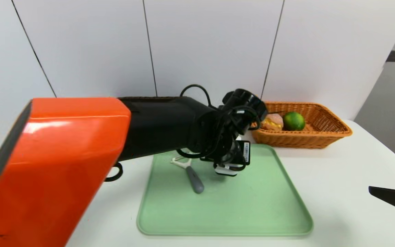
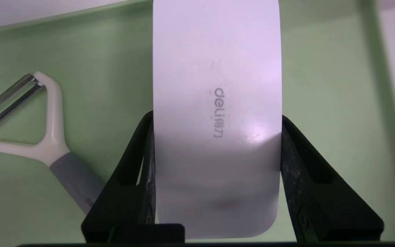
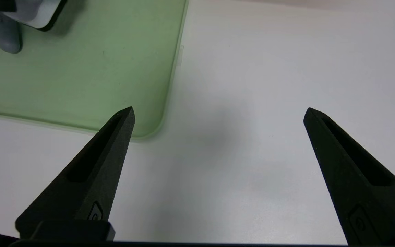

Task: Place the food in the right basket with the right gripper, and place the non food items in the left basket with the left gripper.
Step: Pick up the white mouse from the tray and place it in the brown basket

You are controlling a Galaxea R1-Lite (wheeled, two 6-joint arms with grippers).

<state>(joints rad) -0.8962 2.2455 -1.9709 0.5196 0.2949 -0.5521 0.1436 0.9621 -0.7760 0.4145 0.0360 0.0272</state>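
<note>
The left arm's orange and black housing fills the left of the head view and hides the left basket entirely, along with most of the left gripper [image 2: 217,178] itself; only the lower edge of the white deli device [image 2: 217,103] shows there, under the wrist and above the far half of the green tray [image 1: 252,206]. What kind of device it is cannot be made out. The left wrist view shows the left gripper clenched on it, one black finger pressed against each long side, jaws about half apart; the device's long axis runs straight out along the fingers, away from the wrist. The peeler [image 1: 189,171] lies flat on the tray just left of the gripper, its blade head toward the far edge and its grey handle pointing near and slightly right. The right basket [image 1: 321,137] sits far right, holding a lime [image 1: 294,121] and a partly hidden bun-like food item [image 1: 273,121]. The right gripper [image 3: 218,113] hovers over bare table near the tray's near right corner, fingers spread wide, holding nothing.
</note>
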